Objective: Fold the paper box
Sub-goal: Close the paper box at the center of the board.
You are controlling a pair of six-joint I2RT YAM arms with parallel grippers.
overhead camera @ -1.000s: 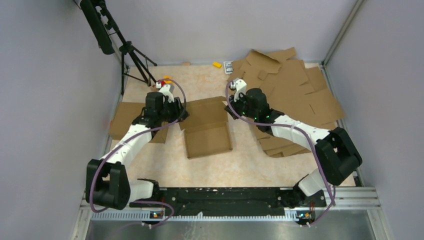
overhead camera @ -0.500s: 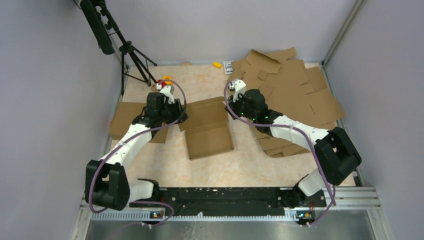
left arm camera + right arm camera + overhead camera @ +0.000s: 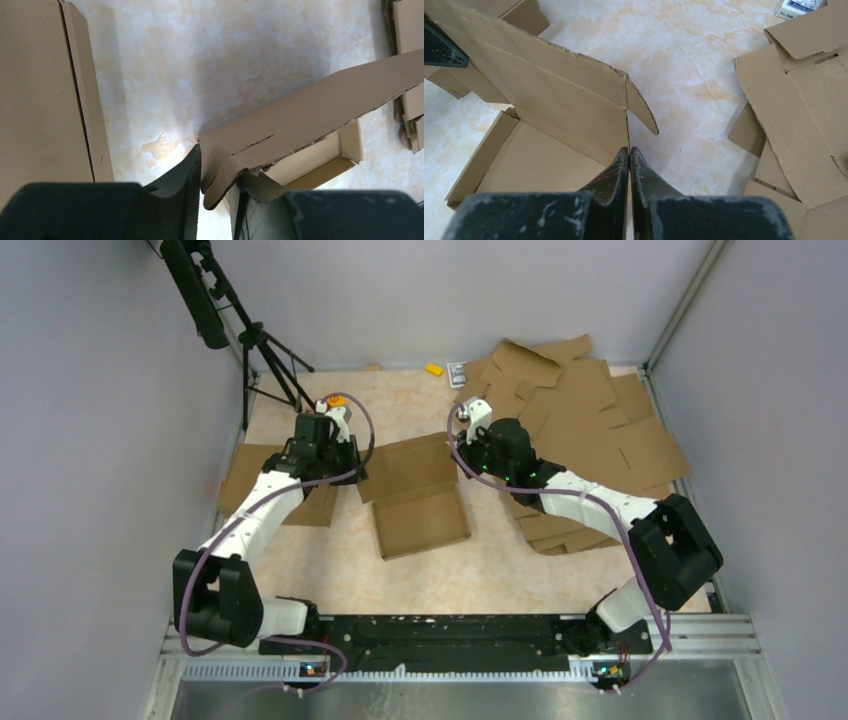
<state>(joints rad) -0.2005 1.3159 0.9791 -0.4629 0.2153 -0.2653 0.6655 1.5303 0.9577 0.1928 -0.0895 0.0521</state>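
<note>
Surface: we see a marbled beige table (image 3: 300, 560).
Box: the paper box (image 3: 420, 520) sits mid-table, tray flat, lid raised.
Left gripper (image 3: 218, 162): narrow, pinching the lid's left corner tab.
Right gripper (image 3: 629, 150): fingers pressed together, empty, at the lid's right corner.
Beyond: cardboard blanks (image 3: 590, 430) heaped on the right.

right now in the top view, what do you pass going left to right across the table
closed cardboard box → left gripper → paper box → right gripper → pile of cardboard blanks
</note>
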